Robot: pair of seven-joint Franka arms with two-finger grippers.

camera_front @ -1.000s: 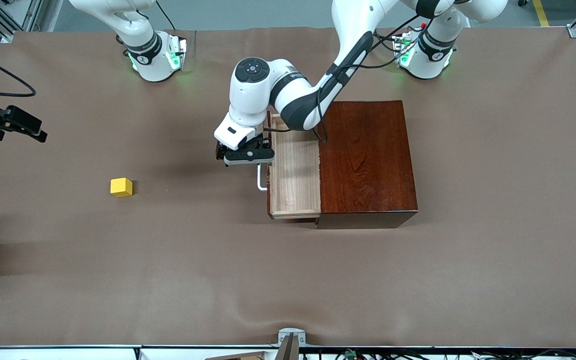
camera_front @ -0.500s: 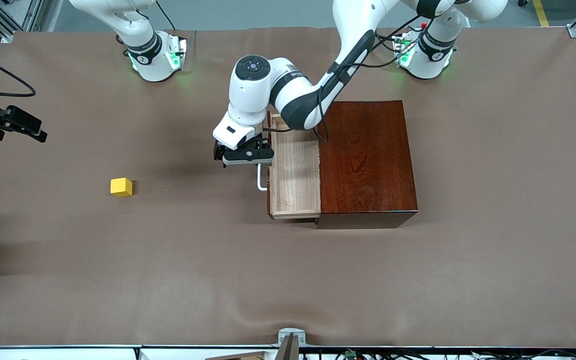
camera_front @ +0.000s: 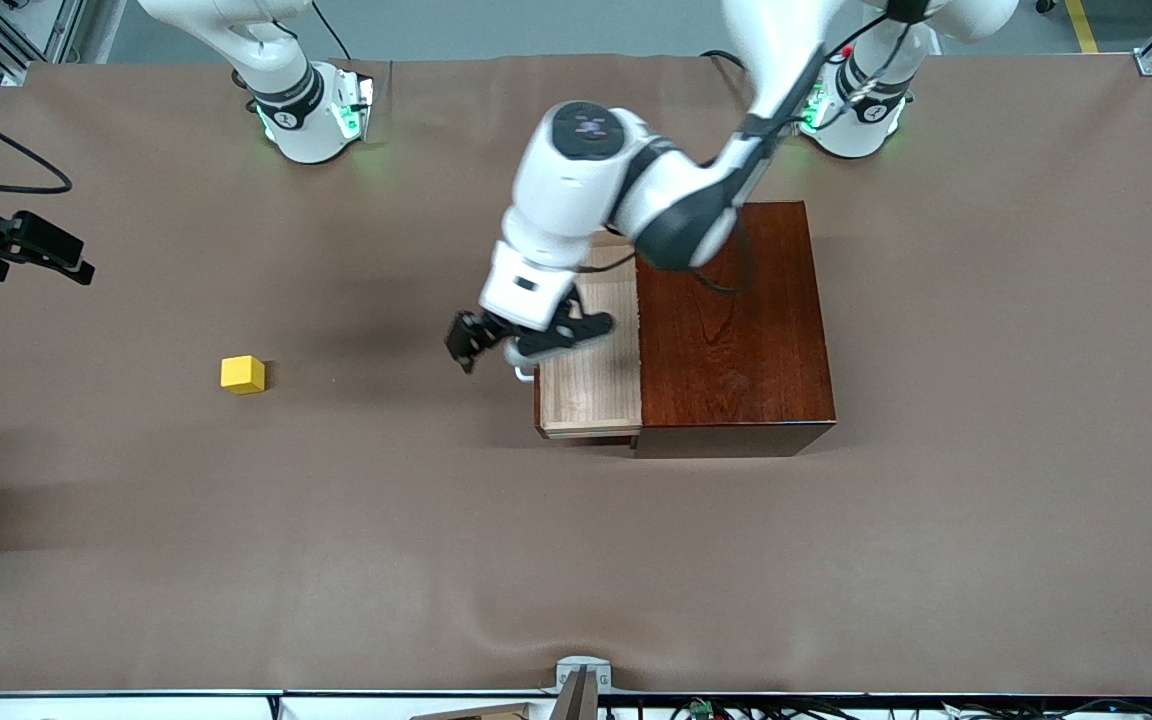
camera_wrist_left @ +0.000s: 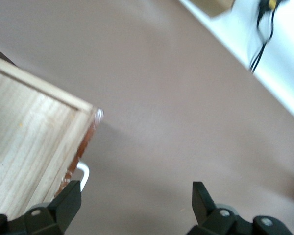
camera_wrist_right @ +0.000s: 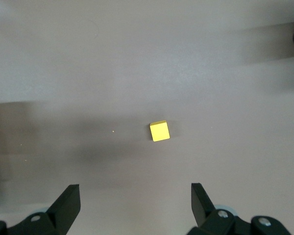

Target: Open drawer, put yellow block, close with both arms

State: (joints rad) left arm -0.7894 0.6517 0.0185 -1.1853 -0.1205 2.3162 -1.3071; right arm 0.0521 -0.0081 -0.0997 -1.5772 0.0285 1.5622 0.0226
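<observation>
The drawer of pale wood stands pulled out of the dark reddish-brown box, and what shows of its inside is bare. Its white handle faces the right arm's end of the table. My left gripper hangs open over the handle and the drawer's front edge, holding nothing; in the left wrist view the left gripper frames the drawer corner and bare table. The yellow block lies alone on the table toward the right arm's end. My right gripper is open, high over the table, with the yellow block below it.
Brown paper covers the table. The green-lit arm bases stand along the table edge farthest from the front camera. A metal bracket sits at the table's nearest edge. Open table lies between the block and the drawer.
My left gripper has risen from beside the handle and swung over the drawer's front edge, turning as it went. The drawer, the block and the right gripper have not moved.
</observation>
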